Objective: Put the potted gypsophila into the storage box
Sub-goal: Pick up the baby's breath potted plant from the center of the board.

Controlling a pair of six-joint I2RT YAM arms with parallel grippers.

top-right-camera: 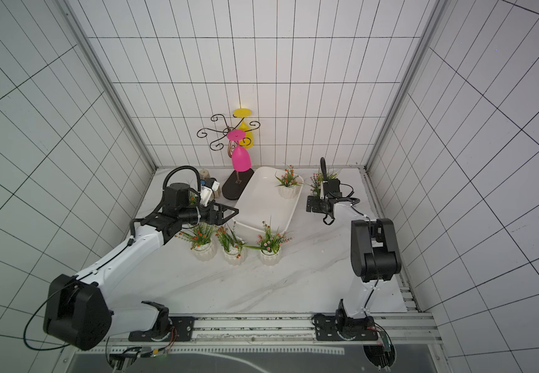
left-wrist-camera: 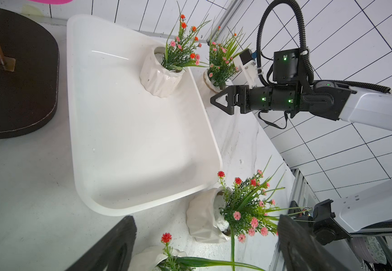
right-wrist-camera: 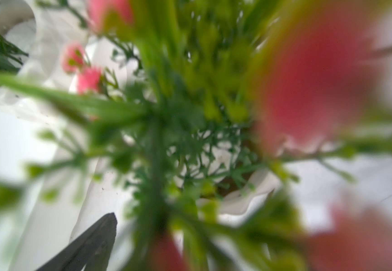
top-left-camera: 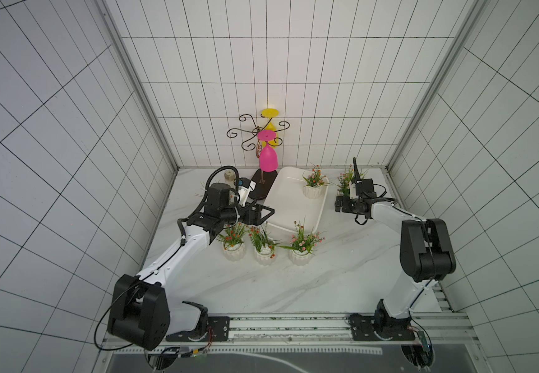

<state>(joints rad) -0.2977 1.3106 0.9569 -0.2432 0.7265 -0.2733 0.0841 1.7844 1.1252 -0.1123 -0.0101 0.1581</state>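
Observation:
The storage box (top-left-camera: 290, 206) (left-wrist-camera: 131, 140) is a shallow white tub at the back middle of the table. One potted gypsophila (top-left-camera: 313, 190) (left-wrist-camera: 162, 77) stands in its far right corner. A second pot (top-left-camera: 345, 185) (left-wrist-camera: 216, 77) stands outside, right of the box. My right gripper (top-left-camera: 338, 205) (left-wrist-camera: 213, 101) hangs over it, open, with one finger (right-wrist-camera: 91, 244) showing past blurred flowers. Three more pots (top-left-camera: 234, 250) (top-left-camera: 264, 255) (top-left-camera: 300, 256) line up in front of the box. My left gripper (top-left-camera: 268, 214) (left-wrist-camera: 205, 218) hovers open and empty at the box's front left corner.
A wire cup rack on a dark oval base (top-left-camera: 263, 185) stands just left of the box, holding a pink goblet (top-left-camera: 268, 160) and a yellow goblet (top-left-camera: 269, 113). Small objects (top-left-camera: 229, 176) sit behind my left arm. Tiled walls close in the back and sides.

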